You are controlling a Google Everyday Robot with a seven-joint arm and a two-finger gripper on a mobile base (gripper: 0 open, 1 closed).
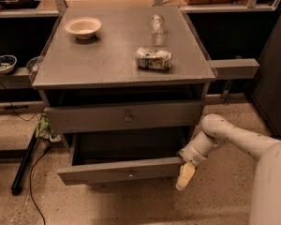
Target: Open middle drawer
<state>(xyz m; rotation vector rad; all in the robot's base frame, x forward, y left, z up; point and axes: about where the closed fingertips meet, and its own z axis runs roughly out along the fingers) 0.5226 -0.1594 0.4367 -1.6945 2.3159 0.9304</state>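
Note:
The grey wooden cabinet (122, 64) fills the middle of the camera view. Its middle drawer (122, 170) is pulled out toward me, showing a dark interior (131, 146) and a small round knob (130, 174) on its flat front. The upper drawer (126, 117) above it stands closed. My gripper (185, 171) is at the right end of the middle drawer's front, against its corner, with a cream tip hanging below the front's lower edge. The white arm (234, 137) reaches in from the lower right.
On the cabinet top lie a beige bowl (83, 27), a clear bottle (156, 24) and a crushed can (153, 58). A black pole (24, 165) and cables lie on the floor at left. Dark shelving with bowls (3, 63) runs behind.

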